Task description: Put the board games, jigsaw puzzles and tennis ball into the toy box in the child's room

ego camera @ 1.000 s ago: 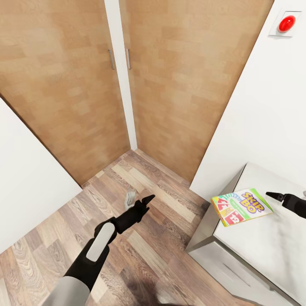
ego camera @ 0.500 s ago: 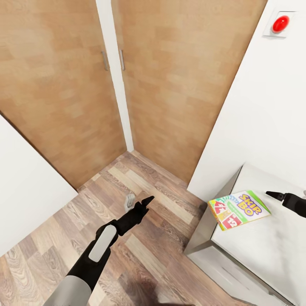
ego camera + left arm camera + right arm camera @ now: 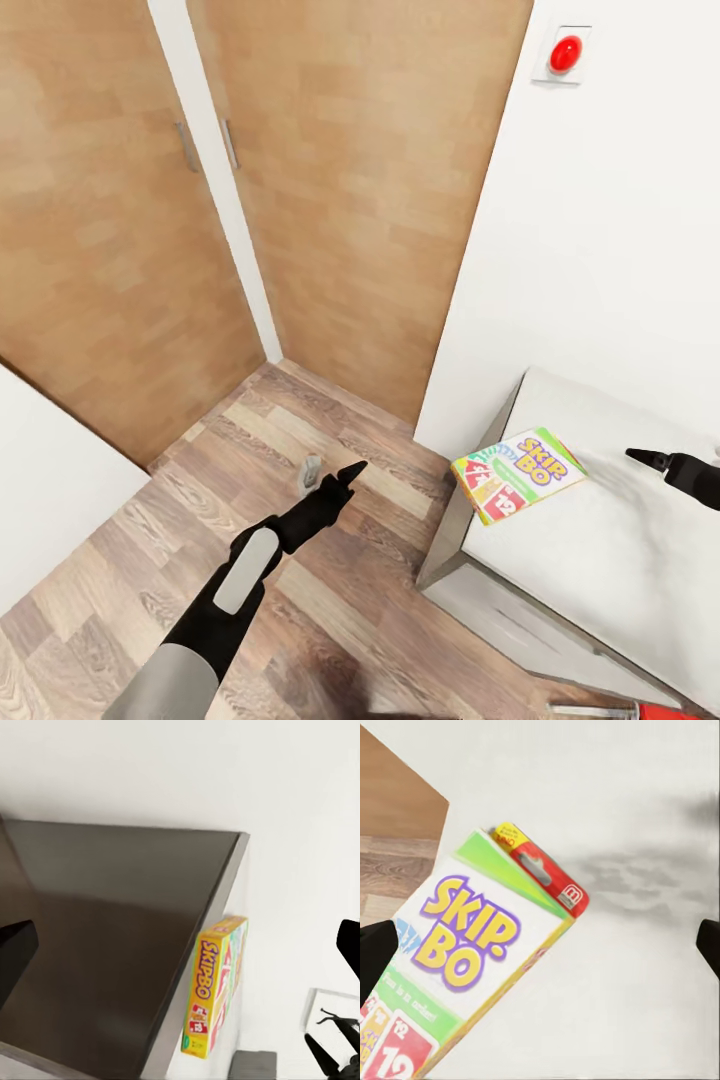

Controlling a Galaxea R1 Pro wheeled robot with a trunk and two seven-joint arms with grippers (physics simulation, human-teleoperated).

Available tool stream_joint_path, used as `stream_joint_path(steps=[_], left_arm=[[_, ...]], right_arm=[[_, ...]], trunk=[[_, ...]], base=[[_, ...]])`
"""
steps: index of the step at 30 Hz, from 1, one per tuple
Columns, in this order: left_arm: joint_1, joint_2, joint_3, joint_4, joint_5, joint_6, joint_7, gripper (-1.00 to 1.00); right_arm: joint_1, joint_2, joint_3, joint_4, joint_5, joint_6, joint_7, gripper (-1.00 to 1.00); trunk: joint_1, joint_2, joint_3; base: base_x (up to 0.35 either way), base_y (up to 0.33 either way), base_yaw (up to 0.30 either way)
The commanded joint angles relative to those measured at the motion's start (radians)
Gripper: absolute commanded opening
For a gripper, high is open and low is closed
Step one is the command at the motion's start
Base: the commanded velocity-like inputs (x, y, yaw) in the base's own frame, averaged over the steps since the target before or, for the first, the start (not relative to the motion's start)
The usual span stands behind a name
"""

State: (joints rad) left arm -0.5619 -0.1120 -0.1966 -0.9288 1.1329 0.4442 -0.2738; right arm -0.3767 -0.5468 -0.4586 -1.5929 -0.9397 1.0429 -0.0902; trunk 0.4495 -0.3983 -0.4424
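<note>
Your right pincer [image 3: 650,461], spread open and empty, faces the green-yellow-red Skip-Bo box [image 3: 517,473] overhanging the pale mottled bench [image 3: 600,560] corner, ready to grasp; I cannot tell how wide your left pincer [image 3: 340,478] stands.

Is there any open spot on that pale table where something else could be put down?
Yes. The table is bare from the Skip-Bo box back to the white wall, and toward the near edge below the right gripper. The only occupied spot is its left corner, where the box overhangs.

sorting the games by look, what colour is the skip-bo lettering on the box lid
Purple with yellow fill, on the flat green, white and red Skip-Bo cardboard box; clearest in the right wrist view.
</note>
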Motion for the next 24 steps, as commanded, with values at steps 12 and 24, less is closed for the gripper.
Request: stream_joint_path(steps=[12,24], left_arm=[[-0.002,-0.005,-0.005,0.002,0.009,-0.011,-0.001,1.0],[-0.001,-0.003,-0.005,0.003,0.009,-0.013,-0.048,1.0]], right_arm=[[-0.001,0.001,0.0,-0.002,-0.01,0.004,-0.009,1.0],[-0.001,0.002,0.0,-0.005,-0.01,0.004,-0.009,1.0]], trunk=[[0.001,-0.002,-0.001],[0.001,-0.002,-0.001]], base=[[0.001,0.0,-0.271],[0.0,0.0,-0.093]])
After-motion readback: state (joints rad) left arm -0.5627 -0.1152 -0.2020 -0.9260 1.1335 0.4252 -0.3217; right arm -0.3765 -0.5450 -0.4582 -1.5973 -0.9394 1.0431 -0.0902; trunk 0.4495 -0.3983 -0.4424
